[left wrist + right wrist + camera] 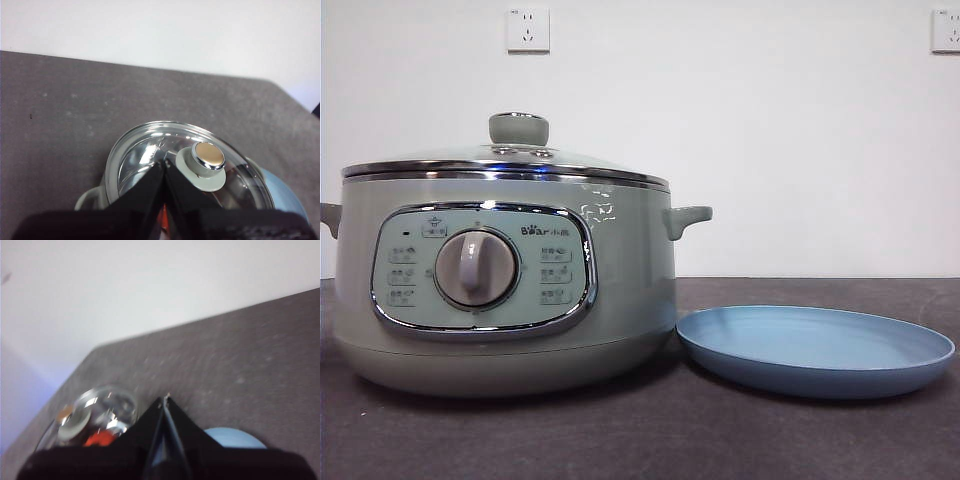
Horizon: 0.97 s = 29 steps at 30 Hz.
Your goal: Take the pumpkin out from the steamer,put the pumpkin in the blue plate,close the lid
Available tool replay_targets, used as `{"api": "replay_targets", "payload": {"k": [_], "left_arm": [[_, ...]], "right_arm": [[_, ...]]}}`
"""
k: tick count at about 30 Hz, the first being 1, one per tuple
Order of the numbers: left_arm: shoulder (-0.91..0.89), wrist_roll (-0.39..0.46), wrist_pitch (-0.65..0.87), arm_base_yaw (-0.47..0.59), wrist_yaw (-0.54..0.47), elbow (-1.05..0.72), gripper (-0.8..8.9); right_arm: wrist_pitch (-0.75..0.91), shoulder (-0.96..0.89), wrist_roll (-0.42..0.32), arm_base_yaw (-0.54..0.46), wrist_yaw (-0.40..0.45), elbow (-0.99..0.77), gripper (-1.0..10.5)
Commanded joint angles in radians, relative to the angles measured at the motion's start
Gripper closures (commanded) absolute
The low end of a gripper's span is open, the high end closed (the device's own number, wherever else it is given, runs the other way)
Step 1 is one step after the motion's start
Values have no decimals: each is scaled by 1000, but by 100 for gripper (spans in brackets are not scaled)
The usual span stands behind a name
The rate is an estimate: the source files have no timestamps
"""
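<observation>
The sage-green steamer [510, 290] stands at the left of the table, with the glass lid [510, 157] seated on it and its green knob [518, 128] on top. Through the lid's glass a bit of the orange-red pumpkin [98, 440] shows in the right wrist view. The blue plate [815, 348] lies empty just right of the steamer. My left gripper [164, 162] hangs shut high up, short of the steamer. High over the table my right gripper [165, 399] is shut too, short of the plate [234, 438].
The dark grey table [640, 430] runs back to a white wall with two sockets [528, 30]. Neither arm shows in the front view.
</observation>
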Motion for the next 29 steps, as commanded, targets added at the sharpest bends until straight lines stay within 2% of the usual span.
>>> {"api": "replay_targets", "payload": {"k": [1,4,6,8,10,11,13,14,24,29], "left_arm": [[49,71,-25,1,53,46,818],[85,71,-29,1,129,67,813],[100,70,-29,1,145,71,802],[108,69,-33,-1,143,71,673],[113,66,-32,-8,144,71,488],[114,66,-32,-15,144,71,436],[116,66,-29,-31,144,71,433],[117,64,-25,-40,144,71,433],[263,60,25,-167,139,97,433],[400,103,24,-255,21,182,433]], "right_arm": [[-58,74,-142,2,-78,58,947],[-101,137,-167,2,-125,93,945],[-110,161,-167,2,-148,97,938],[-120,177,-167,2,-142,97,863],[-129,184,-167,2,-135,97,708],[-131,188,-167,2,-132,97,619],[-136,192,-167,2,-132,97,503],[-136,195,-166,2,-132,97,492],[-137,202,-158,2,-133,97,503],[-144,202,-154,2,-134,97,506]]}}
